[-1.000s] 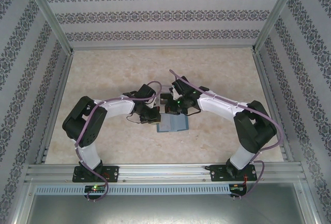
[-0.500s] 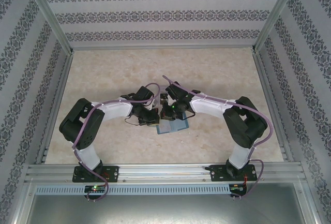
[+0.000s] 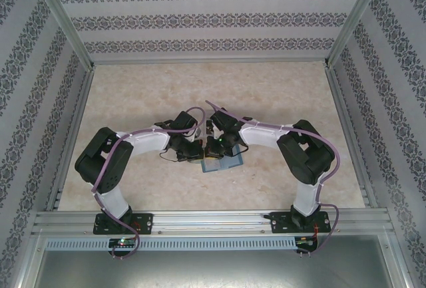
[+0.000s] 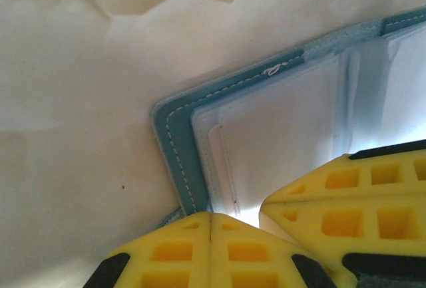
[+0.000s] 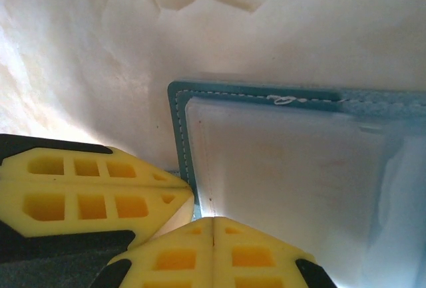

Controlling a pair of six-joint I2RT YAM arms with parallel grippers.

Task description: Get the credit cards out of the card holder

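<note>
Left gripper and right gripper meet almost nose to nose in the top view, over the middle of the marbled desk. The card holder lies open and flat just on the near side of them. Its far left corner is tucked under both grippers, which hide the fingertips from me, so from up here I cannot judge the jaws.

From the left wrist I see the left gripper with its yellow fingers pressed flat together (just a thin seam between them). The tips sit right at the left edge of the card holder, at its teal stitched border. I cannot tell whether any of the edge is pinched between them. The pale pockets spread up and to the right. The right gripper comes in from the right and rests over the pockets, just beside my own fingertips.

From the right wrist, the right gripper is likewise closed tight, fingers meeting on a seam. Its tips are at the left edge of the card holder, on the inside of the teal border. The left gripper lies close on the left, its tip against that same border, with bare desk beyond.
</note>
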